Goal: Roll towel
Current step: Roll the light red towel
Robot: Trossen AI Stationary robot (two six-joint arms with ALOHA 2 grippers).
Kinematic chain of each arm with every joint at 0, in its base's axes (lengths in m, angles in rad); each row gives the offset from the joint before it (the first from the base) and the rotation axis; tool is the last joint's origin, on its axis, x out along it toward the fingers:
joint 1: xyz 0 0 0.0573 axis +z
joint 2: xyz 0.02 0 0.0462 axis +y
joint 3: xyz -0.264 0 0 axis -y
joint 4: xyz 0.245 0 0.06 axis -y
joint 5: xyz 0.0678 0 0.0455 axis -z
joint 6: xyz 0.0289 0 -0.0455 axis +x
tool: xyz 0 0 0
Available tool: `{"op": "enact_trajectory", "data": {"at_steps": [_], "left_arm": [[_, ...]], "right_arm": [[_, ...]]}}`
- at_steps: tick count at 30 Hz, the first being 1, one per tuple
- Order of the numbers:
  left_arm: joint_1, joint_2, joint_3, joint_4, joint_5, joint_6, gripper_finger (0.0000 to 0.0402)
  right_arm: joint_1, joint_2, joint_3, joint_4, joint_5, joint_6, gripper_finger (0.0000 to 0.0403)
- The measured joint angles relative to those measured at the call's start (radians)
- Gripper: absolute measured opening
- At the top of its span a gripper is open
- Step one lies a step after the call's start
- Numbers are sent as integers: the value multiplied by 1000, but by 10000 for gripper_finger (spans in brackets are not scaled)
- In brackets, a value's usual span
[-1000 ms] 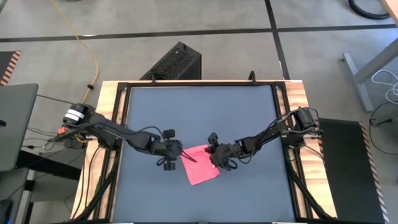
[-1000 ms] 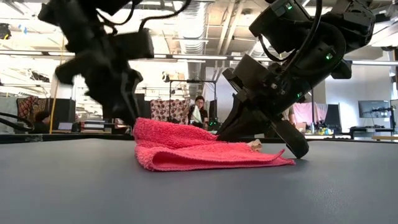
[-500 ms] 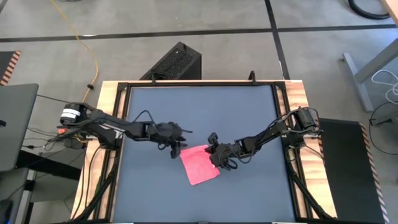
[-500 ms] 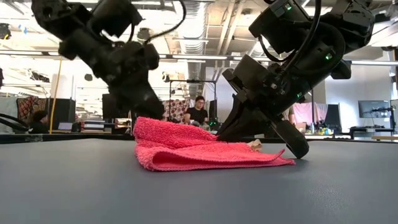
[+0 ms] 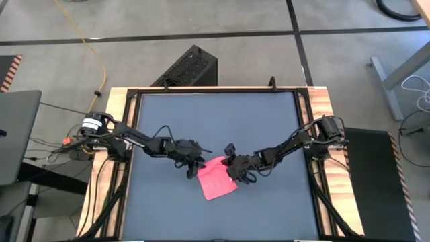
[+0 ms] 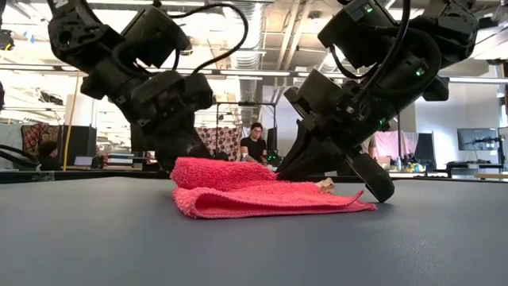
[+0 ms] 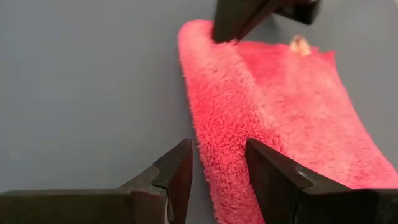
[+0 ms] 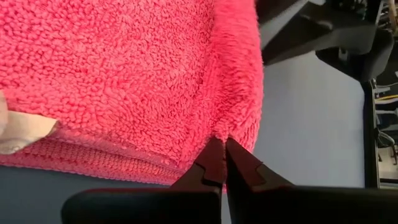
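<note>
While lying folded near the middle of the dark table (image 5: 222, 121), the towel (image 5: 218, 179) sits between both grippers. Left gripper (image 7: 216, 180) low at the towel's folded edge, fingers (image 7: 179, 171) spread apart, one on each side of that thick edge, not squeezing. Right gripper (image 8: 224, 163) at the other side, fingers pinched tight on the towel's edge near the white tag (image 8: 17, 132).

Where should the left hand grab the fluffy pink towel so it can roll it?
Probably the thick folded edge of the fluffy pinkish-red towel, from the open table side. That edge stands raised, the open left hand already faces it, and the right hand pinches its far end.
</note>
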Motion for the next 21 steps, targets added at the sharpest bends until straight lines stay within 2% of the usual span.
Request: {"op": "enact_trajectory", "data": {"at_steps": [10,15,21], "left_arm": [[-58,2,7,-40,-13,34,139],[-79,3,7,-74,-60,45,139],[-92,57,10,-44,-67,50,139]], "right_arm": [[-5,0,0,-7,3,26,31],[-4,0,0,-8,-8,33,49],[4,0,20,-26,-34,74,75]]}}
